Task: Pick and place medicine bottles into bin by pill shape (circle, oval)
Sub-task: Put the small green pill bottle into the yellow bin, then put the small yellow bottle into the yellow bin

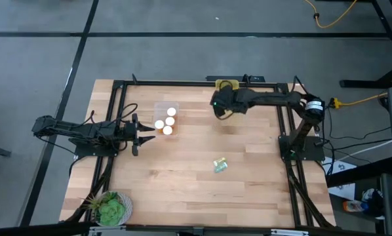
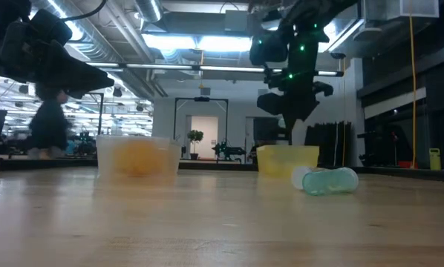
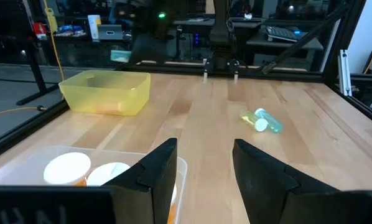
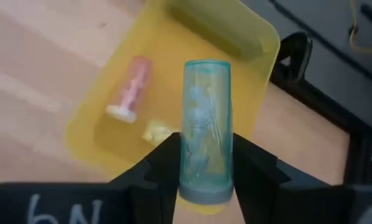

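Observation:
My right gripper (image 1: 219, 109) hangs by the table's far edge, shut on a teal medicine bottle (image 4: 206, 106) above the near side of the yellow bin (image 4: 173, 68). In that bin lie a pinkish bottle (image 4: 130, 90) and a yellowish one (image 4: 158, 132). The clear bin (image 1: 158, 108) holds four orange bottles with white caps (image 1: 168, 122), standing upright. Two pale green and teal bottles (image 1: 219, 165) lie on their sides mid-table. My left gripper (image 1: 150, 137) stands open, level, just beside the clear bin. My right gripper pinches the teal bottle's two sides near its grey end (image 4: 203, 183) between the two fingers. The fingers slant downward toward the far edge, and the bottle runs on past them, lengthwise along them. The bottle is lifted clear, over the yellow bin.
A green potted plant (image 1: 112, 208) sits at the near left corner. A black frame (image 1: 117, 92) edges the table. Bare wood spreads between the bins and the two lying bottles (image 3: 262, 120).

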Motion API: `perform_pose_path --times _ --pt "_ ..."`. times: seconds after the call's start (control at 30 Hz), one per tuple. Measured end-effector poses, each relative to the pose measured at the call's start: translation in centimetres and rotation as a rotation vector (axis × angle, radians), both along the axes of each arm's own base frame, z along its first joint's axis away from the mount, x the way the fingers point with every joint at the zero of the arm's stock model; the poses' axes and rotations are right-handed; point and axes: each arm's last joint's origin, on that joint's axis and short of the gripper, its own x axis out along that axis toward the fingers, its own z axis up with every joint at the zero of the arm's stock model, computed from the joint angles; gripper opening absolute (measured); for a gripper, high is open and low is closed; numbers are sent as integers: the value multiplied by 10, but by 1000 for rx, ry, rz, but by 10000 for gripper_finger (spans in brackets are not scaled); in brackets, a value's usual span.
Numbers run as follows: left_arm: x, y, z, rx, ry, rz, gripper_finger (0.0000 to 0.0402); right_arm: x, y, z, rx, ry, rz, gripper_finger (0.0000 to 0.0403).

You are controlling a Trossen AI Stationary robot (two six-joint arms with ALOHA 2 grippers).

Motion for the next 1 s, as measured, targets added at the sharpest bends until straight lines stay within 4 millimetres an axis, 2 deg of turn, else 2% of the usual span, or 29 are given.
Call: perform_pose_path --times 0.2,0.37,0.53,0.63,0.77,0.9,1.0 --pt "0 0 0 0 0 0 149 -5 -18 -2 68 -37 -39 158" --pt "0 0 0 0 0 0 149 -5 -19 -1 62 -38 -25 189" --pt "0 0 0 0 0 0 149 -3 -15 -1 73 -44 -9 201" --pt "0 0 0 0 0 0 149 2 0 2 109 -62 53 201" --pt "0 0 0 0 0 0 149 9 36 9 197 -72 235 202" --pt "0 0 0 0 0 0 149 12 74 9 410 -60 445 202" --pt "0 0 0 0 0 0 149 11 99 7 546 -58 522 202"
